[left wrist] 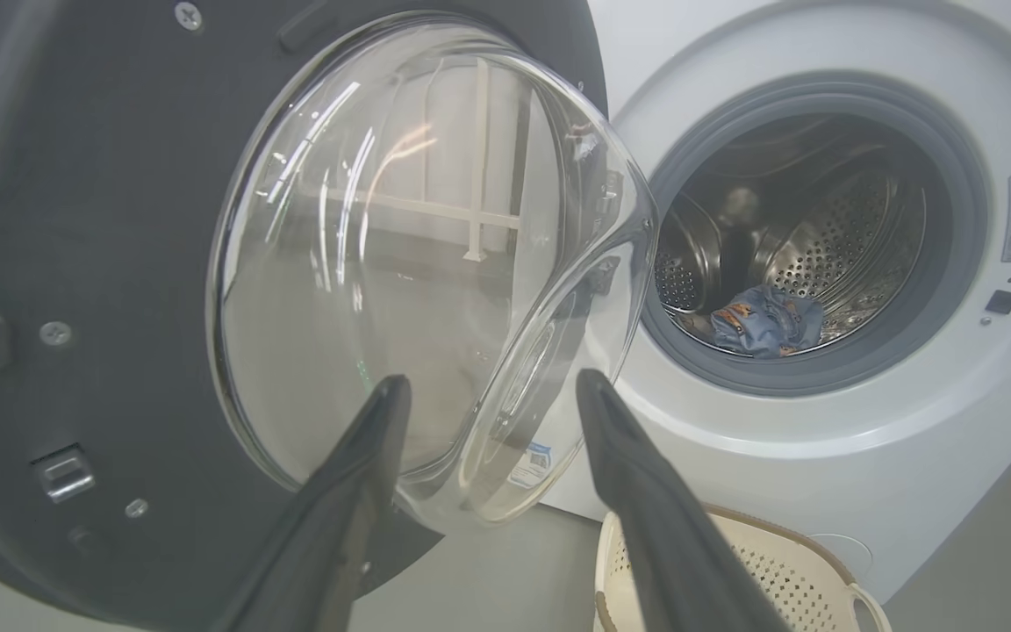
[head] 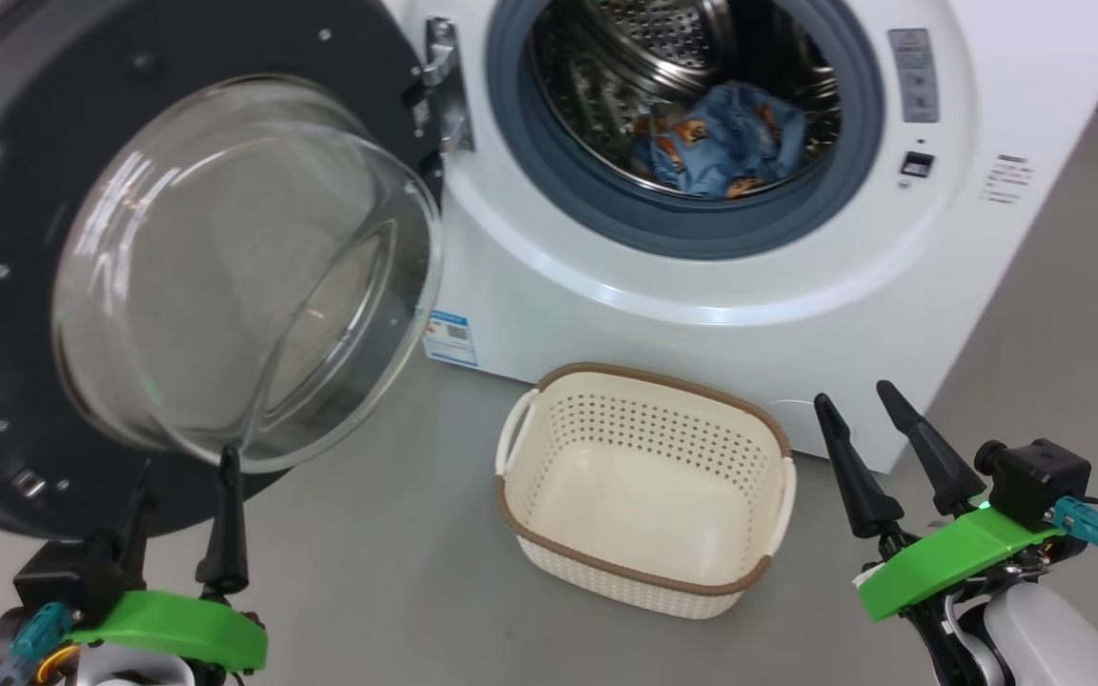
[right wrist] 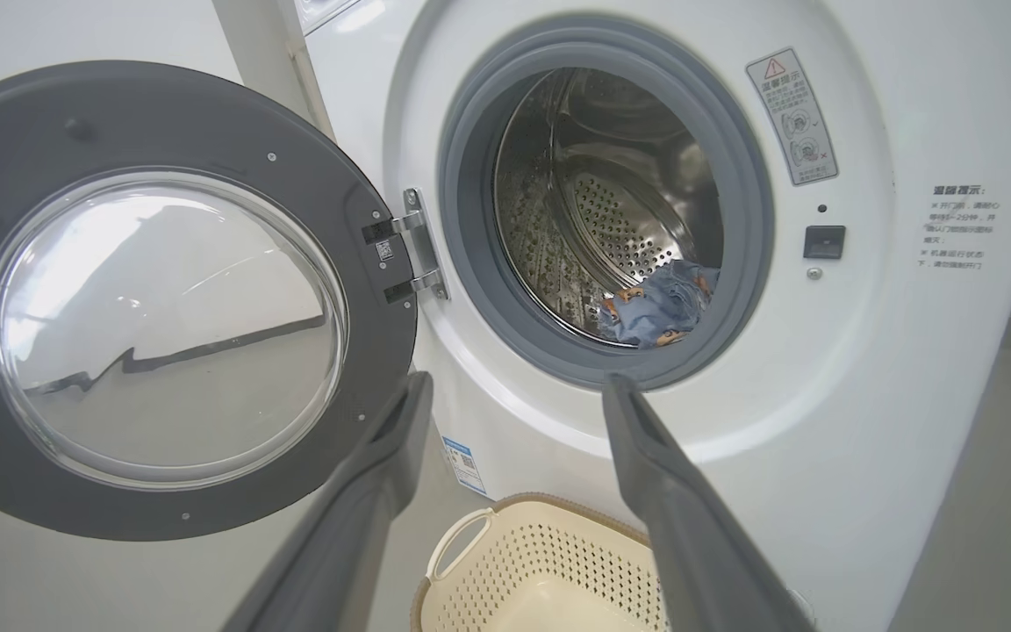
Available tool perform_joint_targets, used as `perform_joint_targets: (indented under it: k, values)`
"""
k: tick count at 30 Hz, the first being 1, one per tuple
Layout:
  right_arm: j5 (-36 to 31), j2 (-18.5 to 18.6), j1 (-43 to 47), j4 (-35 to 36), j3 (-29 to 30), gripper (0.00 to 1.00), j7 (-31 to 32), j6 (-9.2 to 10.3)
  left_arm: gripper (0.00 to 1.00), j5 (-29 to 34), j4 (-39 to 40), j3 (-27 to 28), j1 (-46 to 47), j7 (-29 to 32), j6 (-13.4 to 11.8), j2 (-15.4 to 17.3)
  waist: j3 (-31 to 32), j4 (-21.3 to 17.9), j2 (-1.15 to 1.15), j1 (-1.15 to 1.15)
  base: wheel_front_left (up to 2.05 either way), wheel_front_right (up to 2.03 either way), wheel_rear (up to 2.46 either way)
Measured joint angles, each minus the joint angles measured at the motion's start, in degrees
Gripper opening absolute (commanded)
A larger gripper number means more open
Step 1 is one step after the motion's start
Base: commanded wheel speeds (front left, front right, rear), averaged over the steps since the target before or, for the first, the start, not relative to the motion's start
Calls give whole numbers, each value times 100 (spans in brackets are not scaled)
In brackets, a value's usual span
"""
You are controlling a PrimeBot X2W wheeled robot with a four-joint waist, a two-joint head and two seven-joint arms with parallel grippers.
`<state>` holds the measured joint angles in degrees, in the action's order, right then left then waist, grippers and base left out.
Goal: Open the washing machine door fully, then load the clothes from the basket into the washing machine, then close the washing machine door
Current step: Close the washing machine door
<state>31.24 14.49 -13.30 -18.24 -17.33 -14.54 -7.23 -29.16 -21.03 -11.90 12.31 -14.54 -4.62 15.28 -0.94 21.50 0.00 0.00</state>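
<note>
The white washing machine [head: 701, 305] stands ahead with its round black door [head: 6, 191] swung wide open to the left. Light blue clothes [head: 721, 138] with orange-brown bears lie inside the steel drum; they show as clothes [left wrist: 764, 320] and clothes [right wrist: 659, 307] in the wrist views. The cream basket [head: 644, 486] sits on the floor before the machine with nothing in it. My left gripper [head: 182, 472] is open, just below the door's glass bowl [left wrist: 400, 263], holding nothing. Open too, my right gripper [head: 862, 402] hovers to the right of the basket.
Grey floor [head: 396, 562] stretches around the basket and to the machine's right. The metal hinge [head: 444, 86] joins door and machine. A blue label sticker [head: 451, 338] sits low on the machine front. The door latch socket [right wrist: 824, 241] is right of the opening.
</note>
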Motion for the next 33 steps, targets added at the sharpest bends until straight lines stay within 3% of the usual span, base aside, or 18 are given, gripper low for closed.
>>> perform_joint_targets:
  k: [16, 33]
  values:
    - [16, -8, -2, -40, -119, 100, 0, 0, 100, -12, 15, -40, -91, 0, -56, 1, 40, 750, 0, 0, 0, 0, 0]
    - [59, -9, -5, -76, -200, 100, 0, 0, 100, -54, 74, -56, -107, 0, -85, 9, 27, 807, 0, 0, 0, 0, 0]
